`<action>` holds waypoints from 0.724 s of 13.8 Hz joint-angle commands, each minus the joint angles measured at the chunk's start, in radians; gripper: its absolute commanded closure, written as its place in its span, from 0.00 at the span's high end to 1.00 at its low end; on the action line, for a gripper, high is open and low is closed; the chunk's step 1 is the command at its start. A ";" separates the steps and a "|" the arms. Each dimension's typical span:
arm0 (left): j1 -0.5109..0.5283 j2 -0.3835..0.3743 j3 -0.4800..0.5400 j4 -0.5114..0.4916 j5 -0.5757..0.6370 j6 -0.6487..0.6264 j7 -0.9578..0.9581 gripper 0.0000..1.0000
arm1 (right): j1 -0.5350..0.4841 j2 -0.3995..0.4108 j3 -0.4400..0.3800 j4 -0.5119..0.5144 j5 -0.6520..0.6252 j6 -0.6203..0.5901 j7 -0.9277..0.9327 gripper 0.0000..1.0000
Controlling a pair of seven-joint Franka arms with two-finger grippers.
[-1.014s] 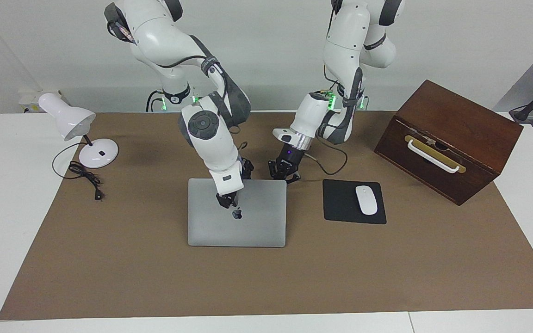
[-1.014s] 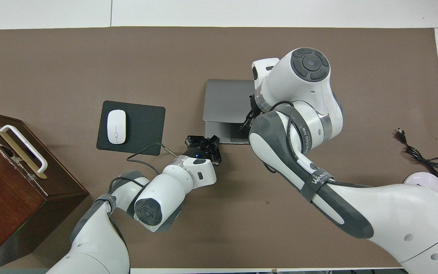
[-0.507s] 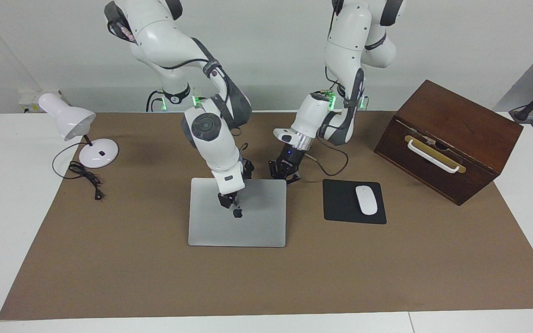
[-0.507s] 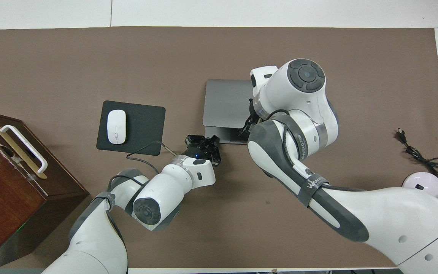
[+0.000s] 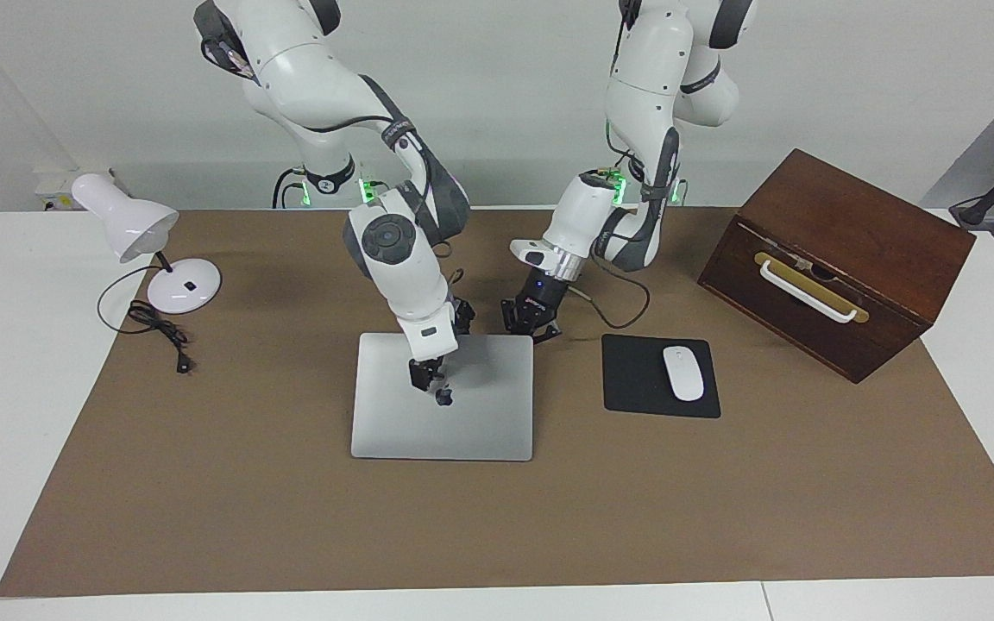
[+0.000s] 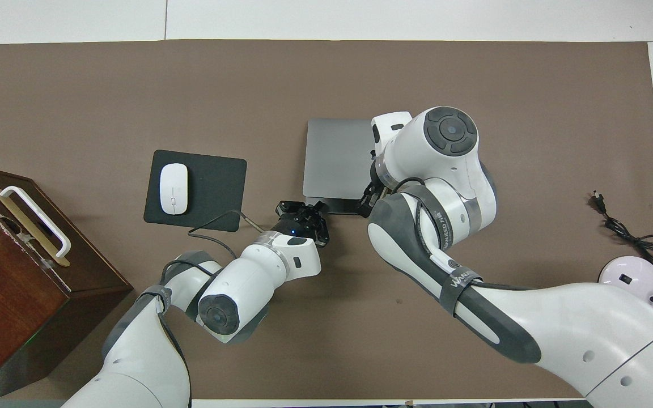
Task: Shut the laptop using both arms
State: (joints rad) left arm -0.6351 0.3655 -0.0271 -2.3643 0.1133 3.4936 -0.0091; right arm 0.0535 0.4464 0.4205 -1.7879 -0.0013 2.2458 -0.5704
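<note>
laptop (image 5: 443, 414) lid under right gripper (image 5: 424, 377)

Materials and finishes on the table

A matt brushed-metal lid is being shown by the laptop (image 5: 462, 423); glossy white plastic by the arms (image 5: 393, 250) and mouse (image 5: 683, 373); dark polished wood by the box (image 5: 842, 233); matt brown covering by the table (image 5: 721, 500).

Right arm (image 5: 393, 250) bent hard at elbow, forearm angled down, wrist pointing straight down. Right gripper (image 5: 424, 376) low, tips down, can't really make out finger gap. Left arm (image 5: 635, 172) folded tighter, forearm slanting down toward table middle, blue light glowing at wrist. Left gripper (image 5: 529, 317) down low, fingertips pinched together, outer links splayed sideways. Grippers sit near each other, not touching.
</note>
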 commanded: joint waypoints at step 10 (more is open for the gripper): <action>0.029 0.066 0.006 0.005 0.032 -0.001 0.008 0.00 | 0.000 -0.020 0.029 -0.024 0.021 -0.009 0.063 1.00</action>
State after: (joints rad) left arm -0.6350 0.3658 -0.0271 -2.3645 0.1150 3.4946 -0.0091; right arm 0.0592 0.4462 0.4262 -1.8008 -0.0012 2.2580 -0.5362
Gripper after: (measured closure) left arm 0.991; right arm 0.000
